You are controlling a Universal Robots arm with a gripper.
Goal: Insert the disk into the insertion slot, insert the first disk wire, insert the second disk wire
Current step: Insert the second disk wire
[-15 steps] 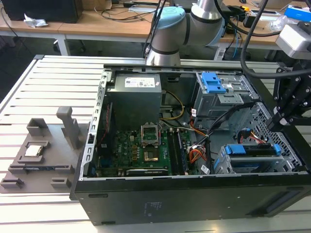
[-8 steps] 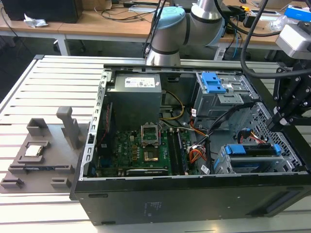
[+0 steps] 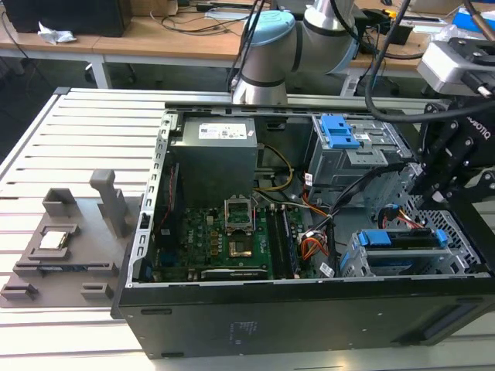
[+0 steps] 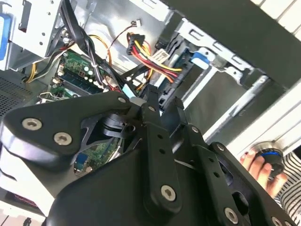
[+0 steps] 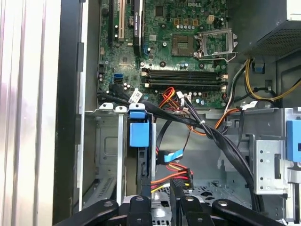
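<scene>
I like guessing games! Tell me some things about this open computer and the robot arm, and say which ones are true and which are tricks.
1. The disk with its blue carrier sits in the insertion slot. True.
2. The computer case has its side cover on. False: it lies open, and the green motherboard shows.
3. The gripper hangs close above a bundle of red and yellow wires. True.
4. The motherboard's processor socket is covered by a big fan. False: the socket is bare, with its metal frame showing.
5. A grey fixture lies on the slatted table, at the exterior view's left of the case. True.
6. The robot arm is bright red. False: it is silver with pale blue joint caps.
</scene>
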